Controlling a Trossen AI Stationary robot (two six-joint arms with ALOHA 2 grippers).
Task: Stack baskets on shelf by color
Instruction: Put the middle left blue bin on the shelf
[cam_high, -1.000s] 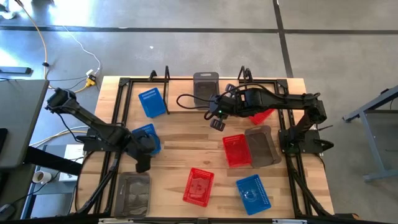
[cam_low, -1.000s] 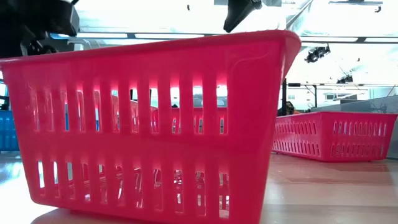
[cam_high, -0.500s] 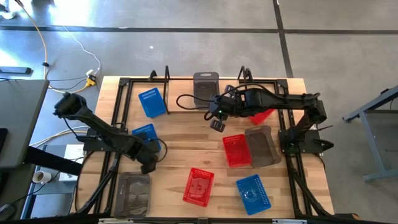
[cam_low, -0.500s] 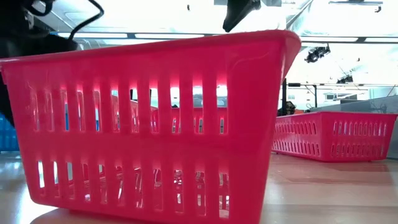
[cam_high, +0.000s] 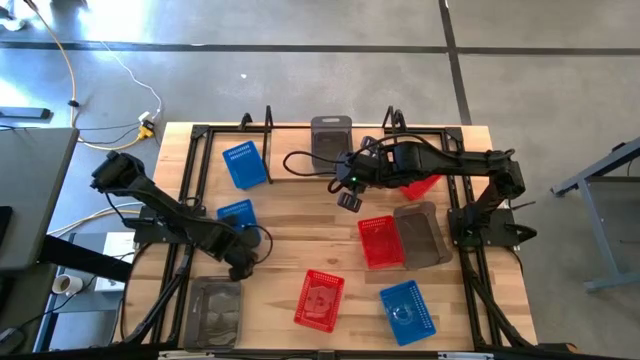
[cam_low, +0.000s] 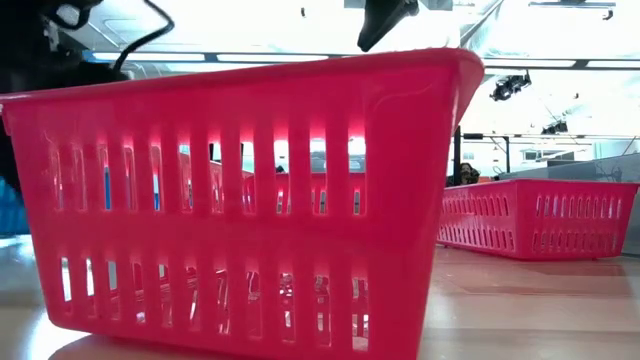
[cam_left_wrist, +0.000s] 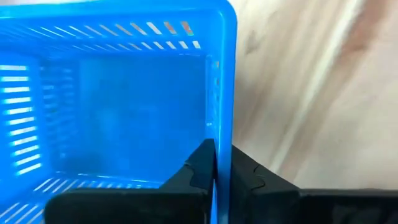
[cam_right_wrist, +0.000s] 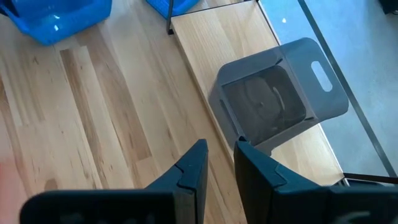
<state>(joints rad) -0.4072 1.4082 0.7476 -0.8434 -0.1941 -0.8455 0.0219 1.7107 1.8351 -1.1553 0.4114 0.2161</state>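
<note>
The table (cam_high: 290, 235) filled the middle of the high view, with the shelf (cam_high: 330, 165) along its upper edge. On the shelf sat a grey basket at top centre; on the table beside the shelf were a blue basket (cam_high: 243, 164) at upper left and a red one (cam_high: 421, 186) to the right, partly under the right arm. Loose on the table lay a red basket (cam_high: 378, 241) touching a grey one (cam_high: 421, 234) right of centre, a red basket (cam_high: 319, 299) and a blue one (cam_high: 408, 309) at lower centre, and a grey basket (cam_high: 214, 313) at lower left. The left gripper (cam_left_wrist: 222, 171), left of centre, was clamped on the wall of another blue basket (cam_left_wrist: 118, 93). The right gripper (cam_right_wrist: 219, 163) hung near the shelf above centre, its fingers slightly parted, grasping nothing.
</note>
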